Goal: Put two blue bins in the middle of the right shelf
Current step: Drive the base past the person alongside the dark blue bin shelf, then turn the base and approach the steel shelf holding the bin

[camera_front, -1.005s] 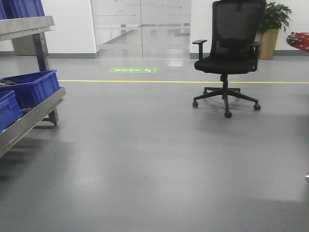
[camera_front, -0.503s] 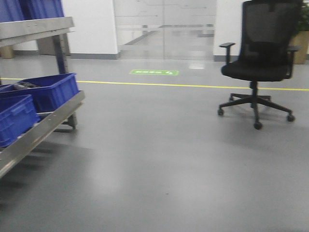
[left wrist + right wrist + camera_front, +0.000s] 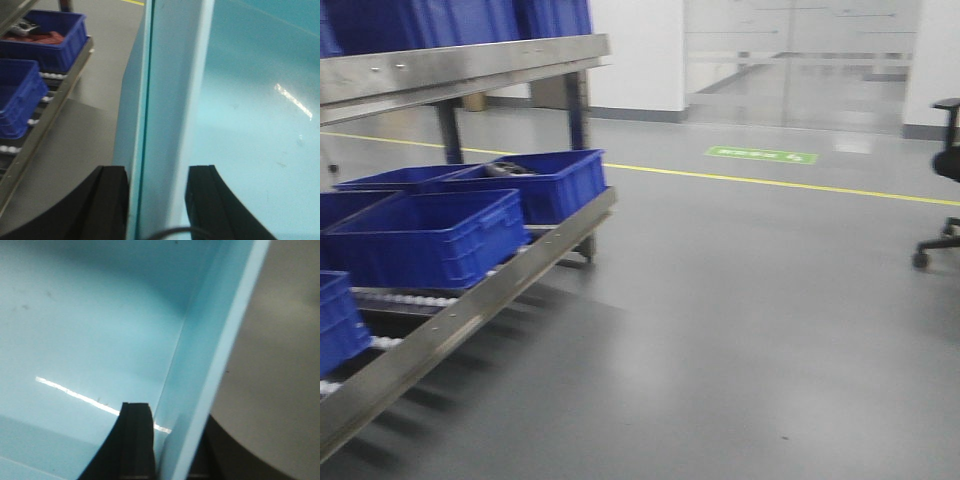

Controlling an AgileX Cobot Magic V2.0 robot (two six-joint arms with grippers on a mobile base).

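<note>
A pale light-blue bin point(image 3: 250, 100) fills both wrist views; it does not show in the front view. My left gripper point(image 3: 159, 200) is shut on its left wall, one black finger point(image 3: 112, 200) outside and the other inside. A thin dark seam runs along that wall's rim. In the right wrist view the same pale bin point(image 3: 90, 315) shows its floor and right wall. My right gripper point(image 3: 172, 450) is shut on that wall, with one finger point(image 3: 135, 440) inside and the other dark behind the rim. I cannot tell whether one bin or two nested bins are held.
A steel roller shelf point(image 3: 490, 290) runs along the left with dark blue crates point(image 3: 430, 235) on its lower level and more on its upper deck point(image 3: 460, 70). An office chair point(image 3: 945, 170) stands at the right edge. A yellow floor line point(image 3: 770, 183) crosses ahead of glass doors point(image 3: 800, 60).
The front view has swung left: the shelf and its crates now fill the left half and look closer, while the chair has slid to the right edge.
</note>
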